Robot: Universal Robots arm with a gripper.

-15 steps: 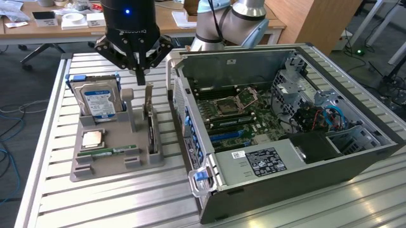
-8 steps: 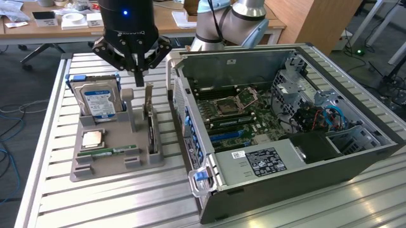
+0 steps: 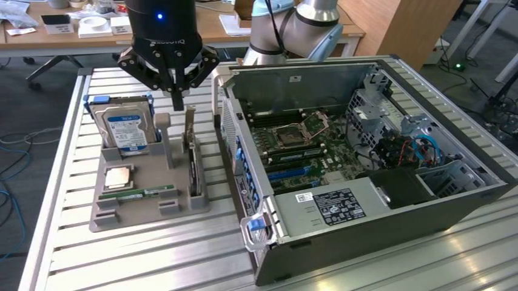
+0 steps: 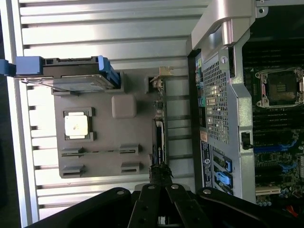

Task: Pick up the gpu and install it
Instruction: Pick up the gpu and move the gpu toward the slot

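Note:
The gpu (image 3: 193,154) stands on edge in a slot of the grey holder tray (image 3: 145,212), its silver end bracket pointing up. In the wrist view the gpu (image 4: 158,135) shows as a thin dark strip running along the edge of the tray (image 4: 102,166) nearest the case. My black gripper (image 3: 178,102) hangs just above the card's upper end, on the hard drive's side, not touching it. Its fingers meet at a point and nothing is between them. In the wrist view the gripper (image 4: 159,172) sits over the near end of the card.
The tray also holds an upright silver hard drive (image 3: 125,126) with a blue-white label, a processor chip (image 3: 119,177) and a narrow green memory stick (image 3: 145,193). The open computer case (image 3: 364,200), with its motherboard (image 3: 299,142) exposed, lies close on the exterior view's right of the tray.

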